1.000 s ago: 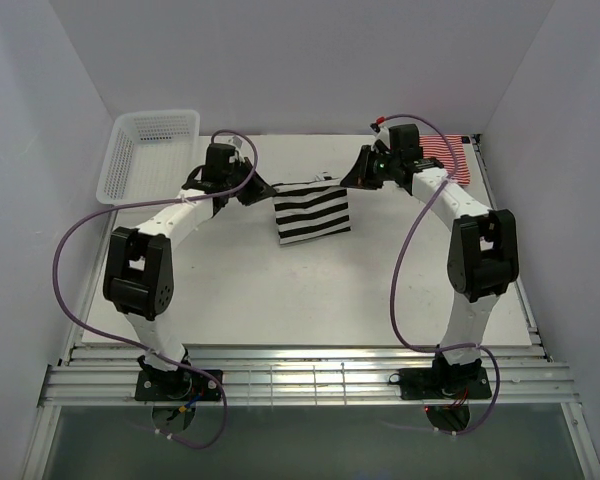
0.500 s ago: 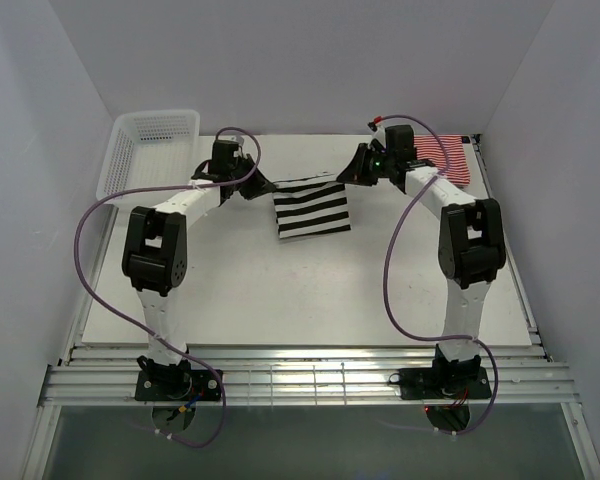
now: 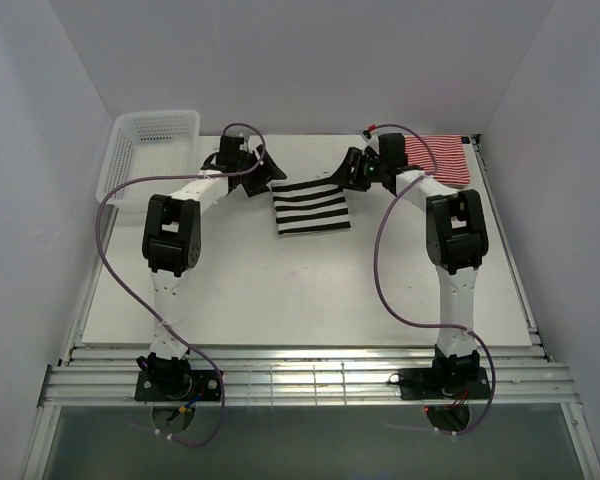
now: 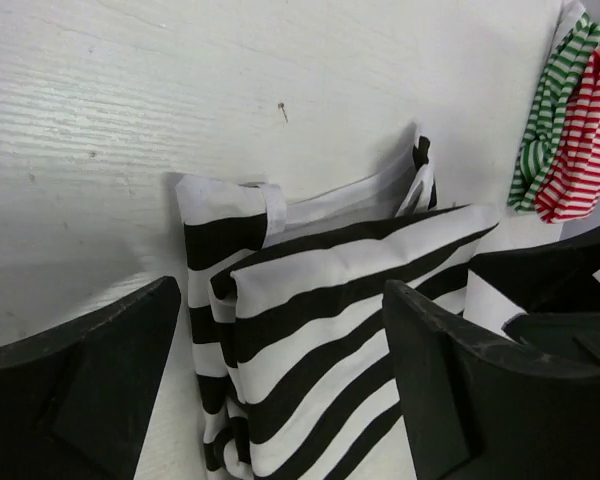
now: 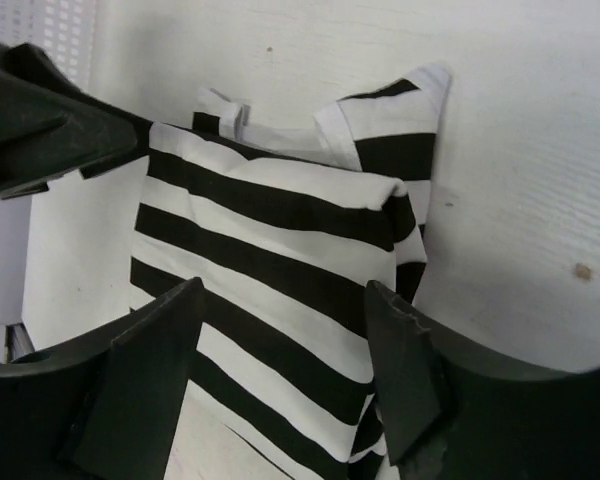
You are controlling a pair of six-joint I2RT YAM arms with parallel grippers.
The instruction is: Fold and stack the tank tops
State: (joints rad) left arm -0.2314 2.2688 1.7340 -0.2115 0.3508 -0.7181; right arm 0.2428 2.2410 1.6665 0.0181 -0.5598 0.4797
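Note:
The black-and-white tank top [image 3: 311, 208] lies folded in a rectangle on the table's far middle. My left gripper [image 3: 270, 172] stands open just over its far left corner, and the wrist view shows the cloth [image 4: 320, 310] lying loose between the spread fingers of the left gripper [image 4: 280, 290]. My right gripper [image 3: 348, 170] is open over the far right corner, the stripes [image 5: 280, 240] showing below the right gripper [image 5: 285, 288]. The red-and-white top [image 3: 445, 157] lies at the back right. Beside that red one [image 4: 590, 140] is the green-and-white one [image 4: 550, 110].
A white mesh basket [image 3: 145, 150] sits at the back left corner. White walls close in the table [image 3: 280, 290] on three sides. The two arms lean in from either side, and the left gripper [image 5: 50, 130] shows in the right wrist view.
Both grippers were shut on the far edge of the black-and-white top and now stand open, having let it go. Both arms have reached farther back, and the top lies flat.

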